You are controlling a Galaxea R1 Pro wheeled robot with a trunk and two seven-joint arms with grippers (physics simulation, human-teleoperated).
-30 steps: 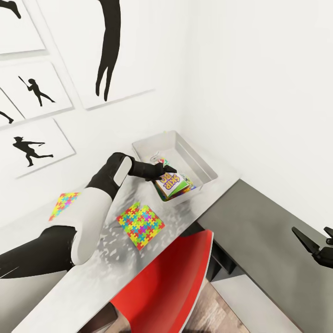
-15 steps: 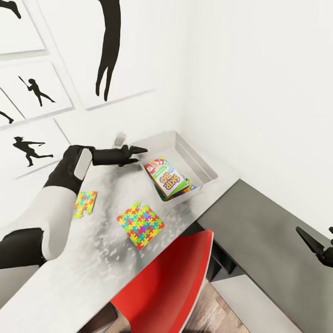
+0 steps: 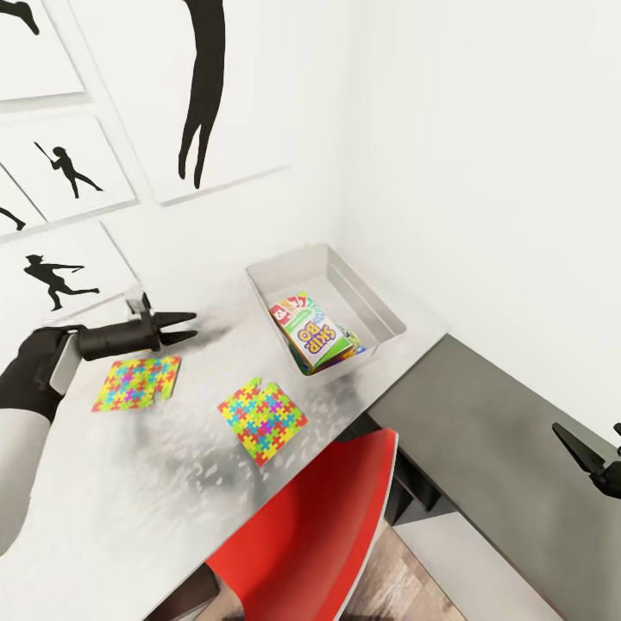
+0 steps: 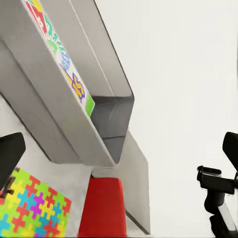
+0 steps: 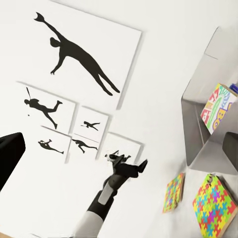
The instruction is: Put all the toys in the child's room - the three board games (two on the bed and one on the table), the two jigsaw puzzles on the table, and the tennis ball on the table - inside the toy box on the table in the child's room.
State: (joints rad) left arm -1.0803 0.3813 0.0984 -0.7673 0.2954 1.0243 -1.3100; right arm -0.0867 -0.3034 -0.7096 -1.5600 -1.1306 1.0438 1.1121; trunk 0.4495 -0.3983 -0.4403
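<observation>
We take the toy box [image 3: 345, 289] as our landmark: it sits at the far corner of the table [image 3: 172, 466], hard against the wall, with board games [image 3: 312, 332] stacked at its near end, the top one leaning on the wall of the box.

Our left gripper [image 3: 183, 327] hovers over the table well to the left of the toy box, its two fingers wide open and holding nothing, tips aimed toward the box. The farther jigsaw puzzle [image 3: 138, 383] lies flat just below and beside those fingertips, on the side away from the toy box, with its long axis running roughly along the line of the fingers. The second jigsaw puzzle [image 3: 261, 412] lies nearer the table's front edge, between the first puzzle and the box, close by the red chair [image 3: 319, 517].

Our right gripper [image 3: 595, 457] hangs with its fingers spread over the lower dark-grey cabinet [image 3: 500, 431], well to the right of the toy box and far from both puzzles.

So we judge the left arm the one to use: the farther puzzle is almost under it, and reaching it calls for a short drop and a pull back away from the box. We cannot find the tennis ball here.
</observation>
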